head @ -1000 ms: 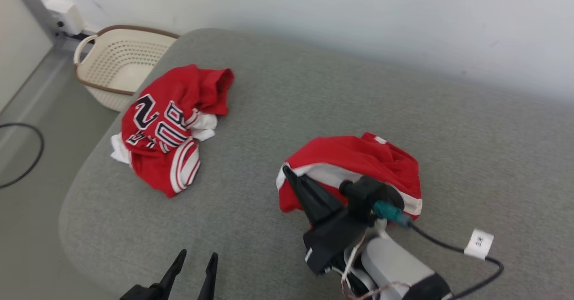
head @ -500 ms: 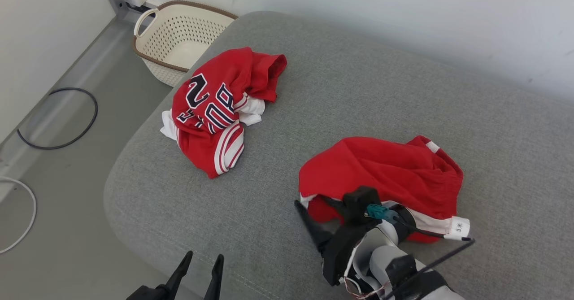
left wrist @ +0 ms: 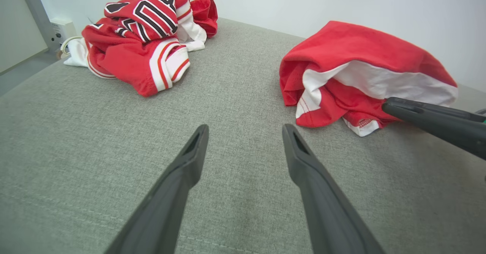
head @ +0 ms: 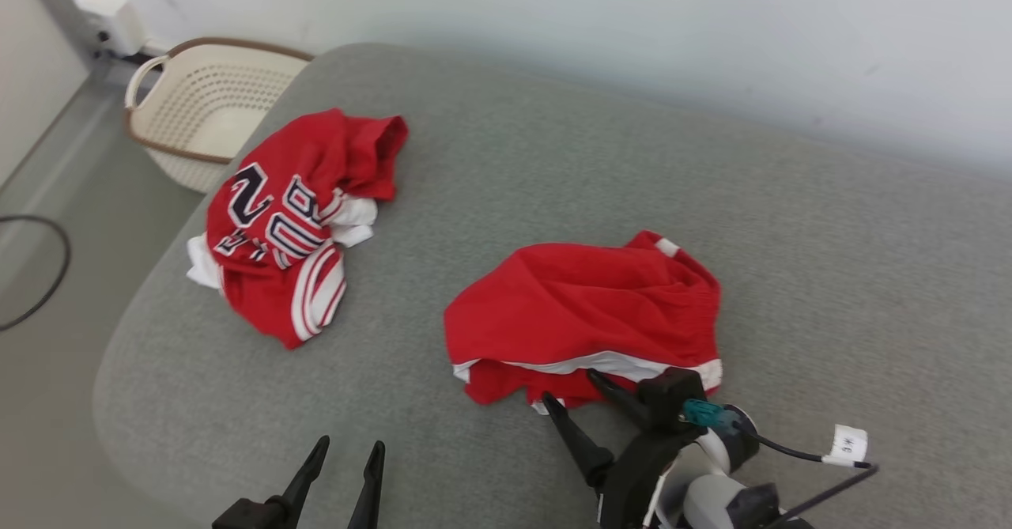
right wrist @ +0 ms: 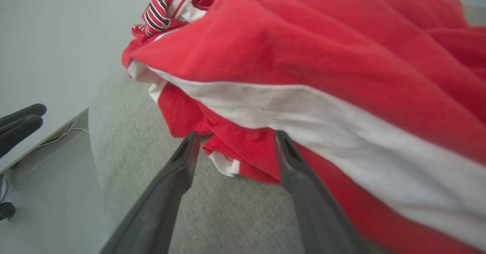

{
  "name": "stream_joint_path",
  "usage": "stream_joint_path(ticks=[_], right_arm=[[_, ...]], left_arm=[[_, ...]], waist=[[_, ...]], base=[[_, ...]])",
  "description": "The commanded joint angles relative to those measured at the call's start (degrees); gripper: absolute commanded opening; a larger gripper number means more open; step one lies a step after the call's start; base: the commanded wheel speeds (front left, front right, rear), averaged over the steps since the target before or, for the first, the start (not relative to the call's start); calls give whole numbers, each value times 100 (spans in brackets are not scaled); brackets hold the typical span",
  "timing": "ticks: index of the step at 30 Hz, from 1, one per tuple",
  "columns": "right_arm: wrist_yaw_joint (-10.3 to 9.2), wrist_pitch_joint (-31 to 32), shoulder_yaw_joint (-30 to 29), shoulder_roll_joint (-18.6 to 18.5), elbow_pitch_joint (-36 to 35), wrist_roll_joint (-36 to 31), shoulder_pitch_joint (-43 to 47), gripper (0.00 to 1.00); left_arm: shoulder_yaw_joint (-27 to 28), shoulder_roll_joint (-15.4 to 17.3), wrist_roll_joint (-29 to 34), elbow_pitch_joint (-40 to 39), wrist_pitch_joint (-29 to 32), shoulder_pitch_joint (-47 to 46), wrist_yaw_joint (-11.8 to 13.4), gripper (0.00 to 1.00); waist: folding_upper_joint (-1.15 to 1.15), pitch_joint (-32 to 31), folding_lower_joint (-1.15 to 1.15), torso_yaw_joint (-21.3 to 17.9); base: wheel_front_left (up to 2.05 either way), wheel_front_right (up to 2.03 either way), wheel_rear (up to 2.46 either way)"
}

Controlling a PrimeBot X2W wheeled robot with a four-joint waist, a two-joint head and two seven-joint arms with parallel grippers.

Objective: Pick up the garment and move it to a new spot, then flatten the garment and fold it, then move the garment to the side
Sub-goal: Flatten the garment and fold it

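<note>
The garment (head: 585, 315) is a crumpled red piece with a white band, lying in the middle of the grey cushion (head: 506, 181). My right gripper (head: 569, 387) stands open at its near hem, fingertips just at the fabric's edge and holding nothing. In the right wrist view, the garment (right wrist: 303, 56) bulks up past the spread fingers of the right gripper (right wrist: 236, 134). My left gripper (head: 350, 443) is open and empty over bare cushion near the front edge, well left of the garment. The left wrist view has the left gripper (left wrist: 246, 128) facing bare cushion.
A second red jersey (head: 277, 221) with dark lettering lies crumpled at the cushion's left end. Beyond it on the floor stands a cream perforated basket (head: 205, 102). A black cable (head: 47, 276) loops on the floor at left. A pale wall runs behind the cushion.
My right gripper has opened and let go of the garment, drawing back toward the near edge. The garment now lies slumped on the cushion. The head camera swung meanwhile.
</note>
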Motion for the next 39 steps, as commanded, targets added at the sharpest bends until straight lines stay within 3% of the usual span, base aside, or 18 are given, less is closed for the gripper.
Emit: stream_joint_path(ticks=[1,10,27,34,39], right_arm=[[-2,-29,-52,-38,-52,-34,78,100],[-2,-29,-1384,-407,-700,-555,573,100],[-2,-30,-3084,-605,-778,-1249,698,100],[-2,-30,-3324,-639,-737,-1391,631,100],[-2,-29,-3134,-630,-440,-1289,474,100]], left_arm=[[19,3,64,1,-27,-17,-14,100],[76,3,89,39,-27,85,-42,100],[88,2,30,73,-27,20,-26,100],[79,2,58,80,-27,-28,-39,100],[40,3,9,102,-27,-52,-49,100]], waist=[[0,-133,0,-296],[0,-119,0,-651],[0,117,0,-437],[0,161,0,-444],[0,211,0,-399]], base=[[0,0,0],[0,0,0],[0,0,0],[0,0,0],[0,0,0]])
